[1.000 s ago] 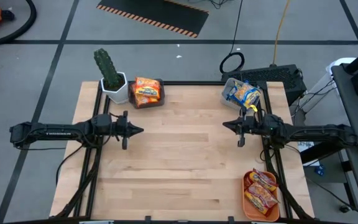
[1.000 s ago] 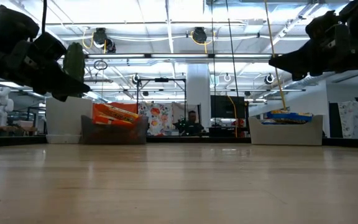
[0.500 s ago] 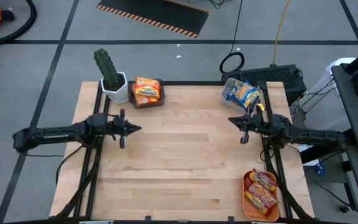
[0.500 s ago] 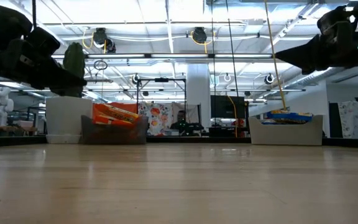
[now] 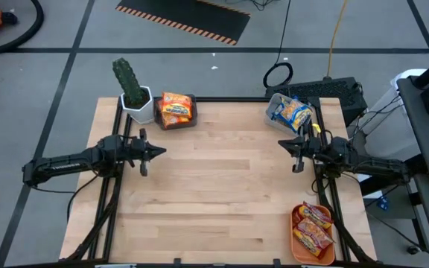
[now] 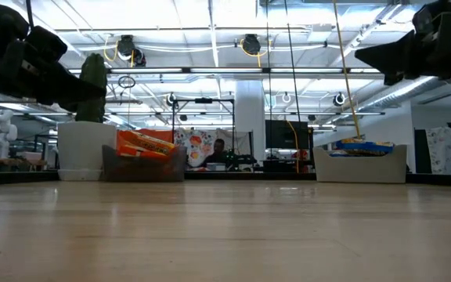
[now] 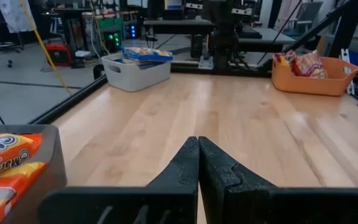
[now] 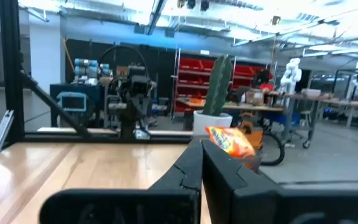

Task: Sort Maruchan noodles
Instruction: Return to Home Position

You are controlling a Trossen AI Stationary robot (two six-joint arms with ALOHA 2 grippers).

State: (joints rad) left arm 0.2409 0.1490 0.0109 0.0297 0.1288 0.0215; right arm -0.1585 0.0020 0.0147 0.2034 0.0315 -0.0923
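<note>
On the pale wooden table the noodles sit sorted at the edges. Orange packets fill a dark bin at the far left corner, beside a potted cactus. Blue packets lie in a grey bin at the far right, and red packets in an orange tray at the near right. The left gripper and right gripper hover over opposite sides, jaws pressed together. Beyond, a striped mat lies on the floor, and a person shows among the workbenches.
</note>
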